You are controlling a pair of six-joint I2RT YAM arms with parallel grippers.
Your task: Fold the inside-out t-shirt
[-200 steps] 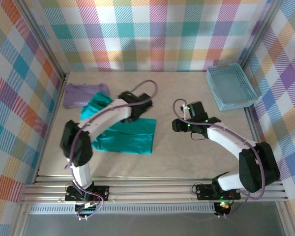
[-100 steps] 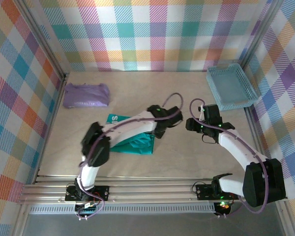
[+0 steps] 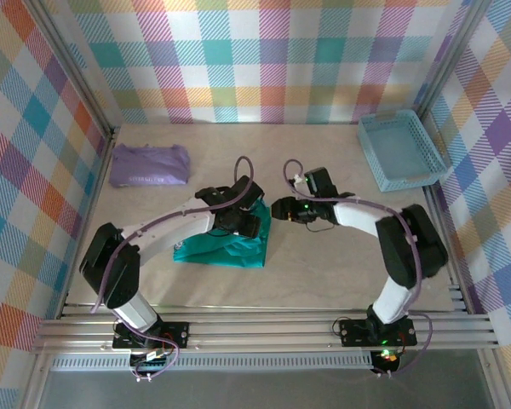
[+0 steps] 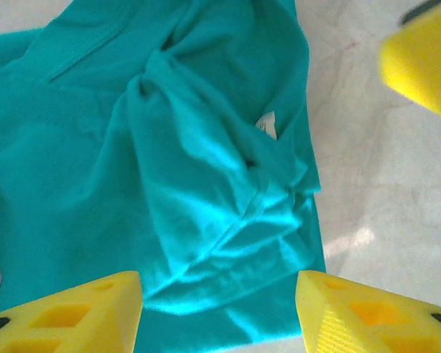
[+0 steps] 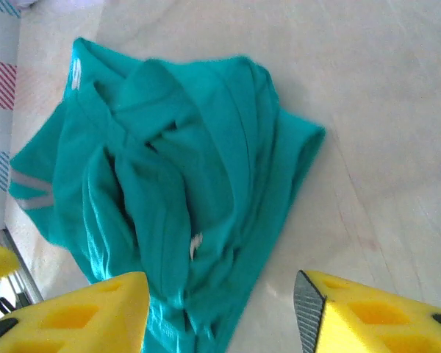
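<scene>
The inside-out t-shirt lies on the table as a crumpled teal bundle with loose, uneven folds. My left gripper hovers over its right part, open, with rumpled cloth below the yellow fingertips and nothing between them. My right gripper is just off the shirt's right edge, also open. In the right wrist view its fingers straddle the edge of the shirt, half over cloth and half over bare table. A small pale tag shows among the folds.
A folded lavender garment lies at the back left. A light blue basket stands at the back right. The two grippers are very close together, and a yellow finger of the right one shows in the left wrist view.
The left gripper swept right across the shirt, opened and came back a little left. The shirt is now a smaller bunched heap. The right gripper moved left to its edge.
</scene>
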